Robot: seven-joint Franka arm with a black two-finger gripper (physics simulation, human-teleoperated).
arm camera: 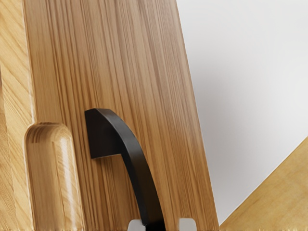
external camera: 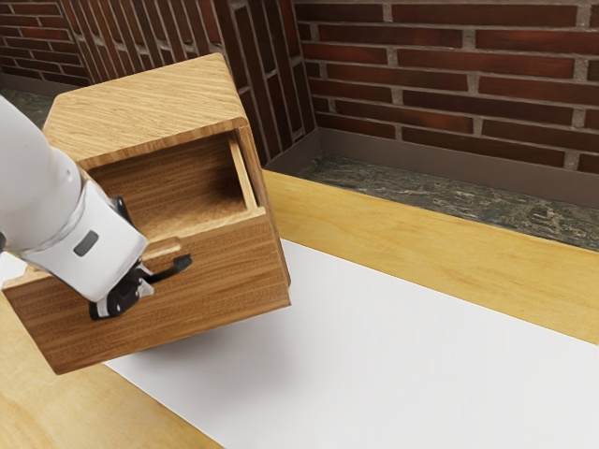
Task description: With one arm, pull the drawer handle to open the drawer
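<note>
A wooden cabinet (external camera: 140,108) stands on the table at the exterior view's left. Its drawer (external camera: 178,192) is pulled out, and the hollow inside shows. A black curved handle (external camera: 161,250) sticks out of the drawer front (external camera: 215,281). My gripper (external camera: 154,268) is right at this handle, with the white hand covering the handle's left part. In the wrist view a rounded notch is cut into the drawer front's edge, and the black curved handle has my gripper's fingertips on either side of it.
A white mat (external camera: 374,365) covers the wooden table (external camera: 449,253) to the exterior view's right of the cabinet. A brick wall (external camera: 449,65) runs along the back, with a dark floor strip (external camera: 440,192) below it.
</note>
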